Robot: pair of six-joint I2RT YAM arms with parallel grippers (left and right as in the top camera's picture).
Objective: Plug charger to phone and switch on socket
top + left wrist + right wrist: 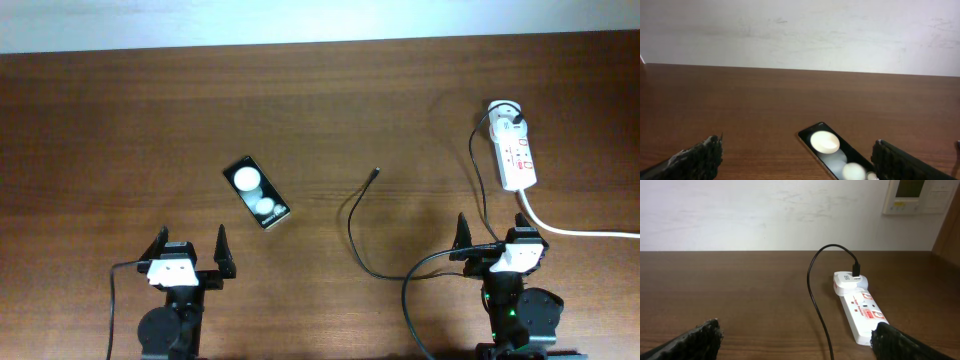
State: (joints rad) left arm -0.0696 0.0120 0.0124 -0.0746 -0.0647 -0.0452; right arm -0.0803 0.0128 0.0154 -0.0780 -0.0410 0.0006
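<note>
We view a brown wooden table [300, 100] from overhead. The left gripper [190, 232], at 7 o'clock, is released, fingers spread wide and holding nothing. The right gripper [492, 238], at 5 o'clock, is likewise released. The white elongated power strip with red marks [515, 150] lies at 2 o'clock. The black rectangular phone with two white round patches [257, 192] lies flat near centre. The thin black charger cable [352, 215] is plugged into the strip's 12 o'clock end. Its small connector tip [374, 172] rests at 3 o'clock of the phone, apart from it.

wooden table [120, 120]: phone [257, 192], charger [358, 215], socket [514, 148].
</note>
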